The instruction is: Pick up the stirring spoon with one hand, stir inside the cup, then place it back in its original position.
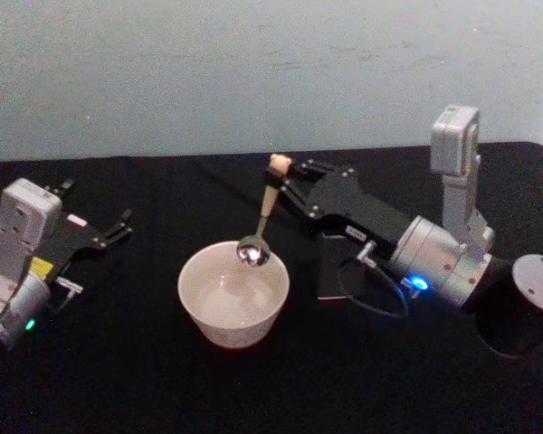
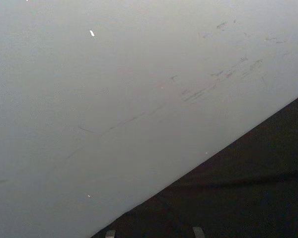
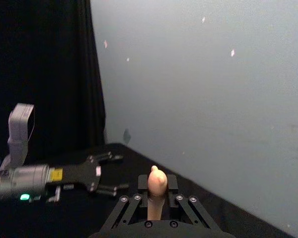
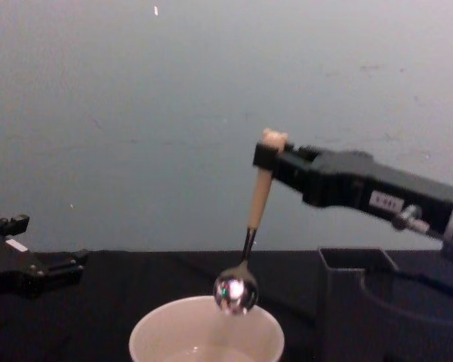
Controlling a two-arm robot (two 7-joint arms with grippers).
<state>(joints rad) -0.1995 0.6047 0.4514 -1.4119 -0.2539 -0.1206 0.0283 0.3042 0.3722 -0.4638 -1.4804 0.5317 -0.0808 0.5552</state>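
One beige spoon [image 1: 261, 221]; prob. bear-topped

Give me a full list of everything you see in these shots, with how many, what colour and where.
stirring spoon: one, beige handle with shiny metal bowl, held tilted with its bowl at the cup's far rim
cup: one, cream-white, middle of the table
holder: one, dark grey, square, right of the cup
table: one, black covered, across the front
wall: one, pale grey-blue, behind the table
right gripper: one, black, raised behind the cup, shut on the spoon's handle top
left gripper: one, black, low at the table's left, fingers open
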